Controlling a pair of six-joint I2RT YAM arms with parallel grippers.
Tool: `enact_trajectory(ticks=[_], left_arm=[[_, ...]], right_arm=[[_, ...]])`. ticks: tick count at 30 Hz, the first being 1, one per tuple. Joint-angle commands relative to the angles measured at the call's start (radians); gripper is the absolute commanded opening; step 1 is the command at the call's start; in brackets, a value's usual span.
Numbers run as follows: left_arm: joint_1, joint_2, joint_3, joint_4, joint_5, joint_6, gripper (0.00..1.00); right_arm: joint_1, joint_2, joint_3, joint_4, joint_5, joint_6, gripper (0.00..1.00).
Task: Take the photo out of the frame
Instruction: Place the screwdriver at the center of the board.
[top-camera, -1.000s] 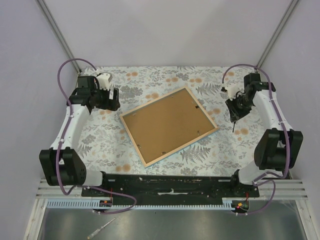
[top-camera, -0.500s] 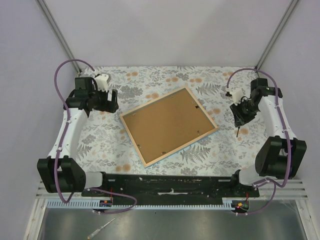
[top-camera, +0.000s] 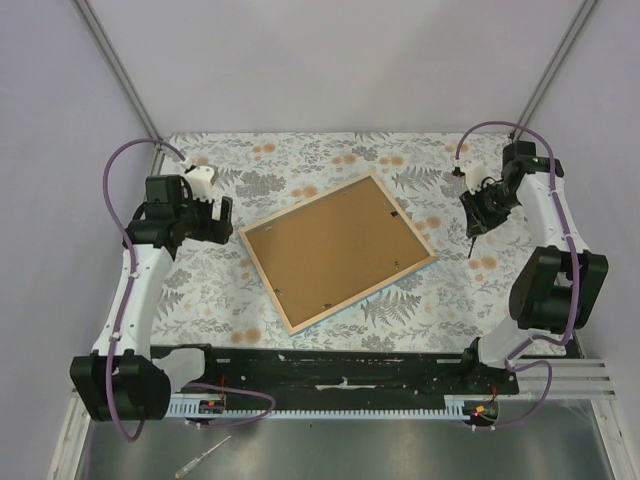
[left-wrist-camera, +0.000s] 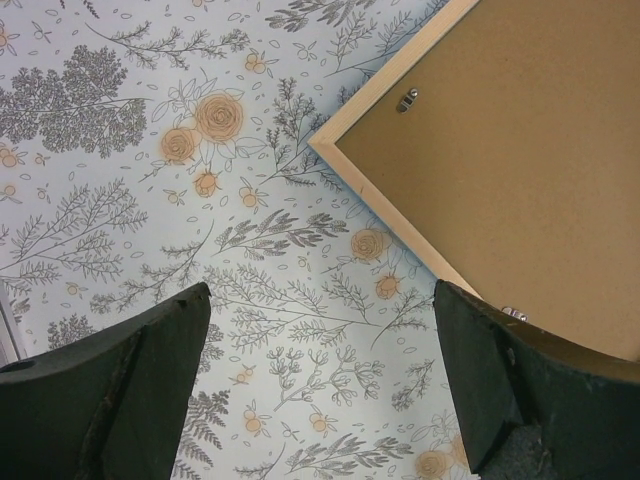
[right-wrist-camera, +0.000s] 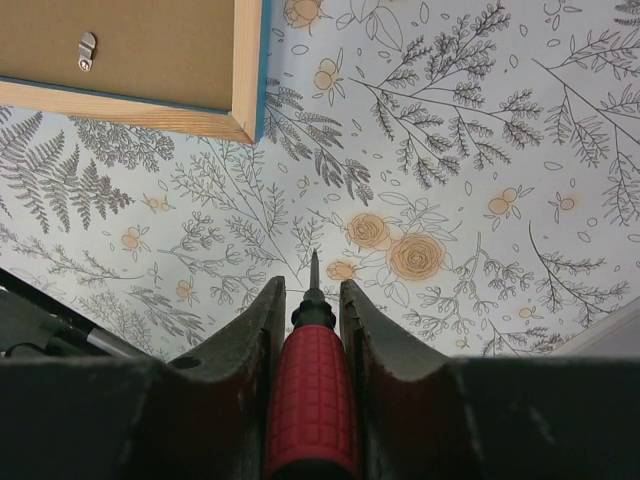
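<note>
**Frame Face-Down: Backing Tabs Already Released**

The frame lies face-down near the centre of the tabletop, wood-coloured back up, with the brown backing board seated inside its border. The photo is hidden beneath that board.

The left pincer is spread wide and empty, above the tabletop just left of the frame's corner. The right pincer is pinching a red-handled screwdriver, off the frame's right corner and clear of it.

Judged step: approach, after tab release. The next move calls for setting the screwdriver tip at the board's edge and prying the board up. The left pincer should steady the frame against sliding.
</note>
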Motion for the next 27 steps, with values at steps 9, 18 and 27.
enact_trajectory(ticks=[9,18,27], left_arm=[[0.002,-0.105,0.107,-0.096,-0.053,0.051,0.99],[0.0,-0.202,0.119,-0.179,-0.081,0.096,0.99],[0.003,-0.184,0.116,-0.166,-0.053,0.064,0.99]], right_arm=[[-0.017,-0.009,0.096,-0.046,0.001,0.025,0.0],[-0.017,-0.061,0.213,-0.179,0.041,0.055,0.0],[-0.017,-0.113,0.216,-0.212,0.084,0.041,0.0]])
